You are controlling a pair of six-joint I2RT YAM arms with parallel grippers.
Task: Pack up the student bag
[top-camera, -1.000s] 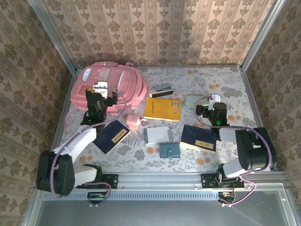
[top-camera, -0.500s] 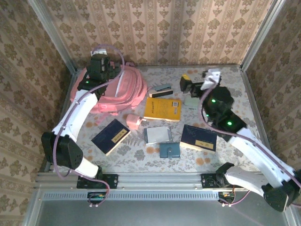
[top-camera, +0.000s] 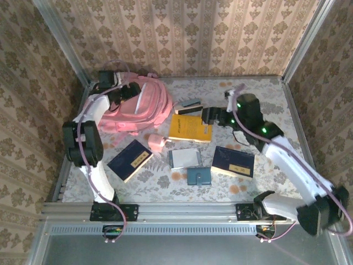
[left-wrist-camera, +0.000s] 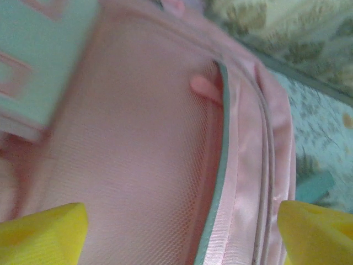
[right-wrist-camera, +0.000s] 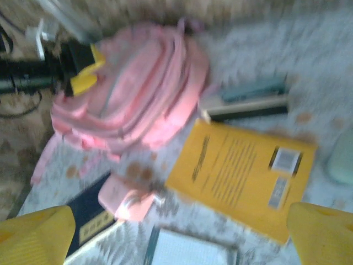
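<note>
Right wrist: left jaws and right jaws wide; yellow book, label unreadably blurred, beside student bag.

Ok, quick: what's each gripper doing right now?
Left gripper: open at the pink backpack, gripping nothing.
Right gripper: open, empty.

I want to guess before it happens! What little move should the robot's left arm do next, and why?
Probably ease the left gripper down and close it on the student bag near its zip. Its jaws stand open with the pink fabric right between them, and the yellow book lies out on the table, so the bag likely needs opening first.
</note>
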